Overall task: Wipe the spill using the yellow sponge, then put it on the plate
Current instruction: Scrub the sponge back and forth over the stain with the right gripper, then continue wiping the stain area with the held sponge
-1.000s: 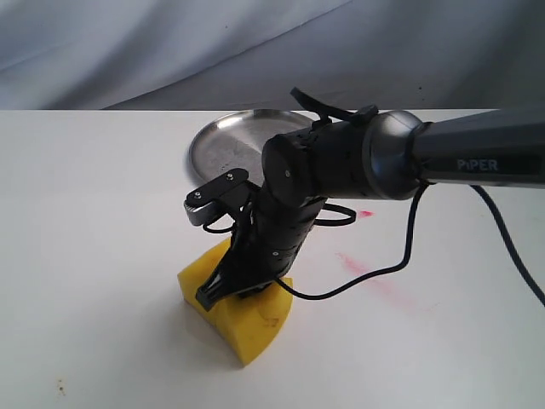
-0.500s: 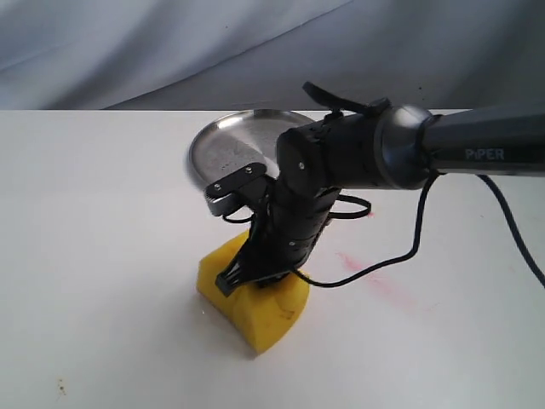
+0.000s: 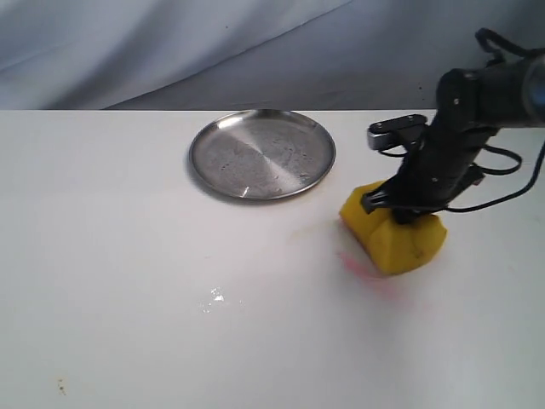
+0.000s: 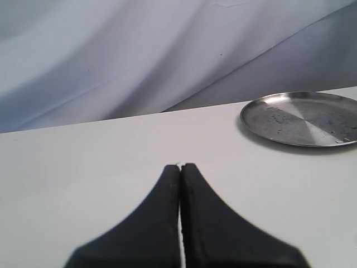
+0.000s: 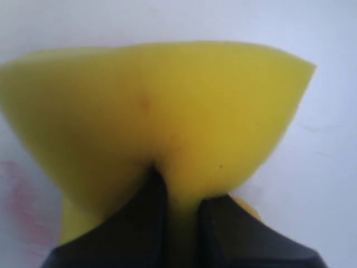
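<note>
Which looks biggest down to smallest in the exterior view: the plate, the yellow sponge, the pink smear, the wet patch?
1. plate
2. yellow sponge
3. pink smear
4. wet patch

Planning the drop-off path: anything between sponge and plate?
Nothing: in the exterior view only bare white table separates the yellow sponge from the plate. The pink smear lies off that line.

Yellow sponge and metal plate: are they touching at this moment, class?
Apart. The exterior view shows a strip of bare white table between the yellow sponge and the rim of the metal plate.
</note>
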Tool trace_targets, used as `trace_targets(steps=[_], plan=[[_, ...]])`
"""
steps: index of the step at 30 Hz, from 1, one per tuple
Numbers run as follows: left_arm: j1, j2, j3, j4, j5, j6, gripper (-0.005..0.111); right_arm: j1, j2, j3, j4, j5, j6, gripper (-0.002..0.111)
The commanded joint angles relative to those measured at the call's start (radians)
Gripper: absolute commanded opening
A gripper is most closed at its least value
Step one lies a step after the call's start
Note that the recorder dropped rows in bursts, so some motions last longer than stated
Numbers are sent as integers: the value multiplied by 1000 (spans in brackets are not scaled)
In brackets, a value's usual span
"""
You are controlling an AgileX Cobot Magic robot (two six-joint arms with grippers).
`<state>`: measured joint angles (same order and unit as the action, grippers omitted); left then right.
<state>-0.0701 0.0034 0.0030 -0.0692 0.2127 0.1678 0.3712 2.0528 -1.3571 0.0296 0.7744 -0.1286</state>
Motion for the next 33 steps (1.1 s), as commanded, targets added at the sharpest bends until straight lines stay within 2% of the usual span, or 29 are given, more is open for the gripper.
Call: trace_targets(steps=[1,5,10,19,33], plan=[[1,-3,-3,0,-7,-8,0,-142,13,15,-81,26,37,0],[1,-3,-3,0,-7,-8,0,-207,13,13,-57,13,62,0],[1,-3,-3,0,-7,-8,0,-181,13,11,37,-33,39,0],[1,-3,-3,0,-7,-8,0,58,13,-46,68,-38,20,0],[1,-3,-3,0,-7,-8,0,460,13,-46,112,-34,21,0]])
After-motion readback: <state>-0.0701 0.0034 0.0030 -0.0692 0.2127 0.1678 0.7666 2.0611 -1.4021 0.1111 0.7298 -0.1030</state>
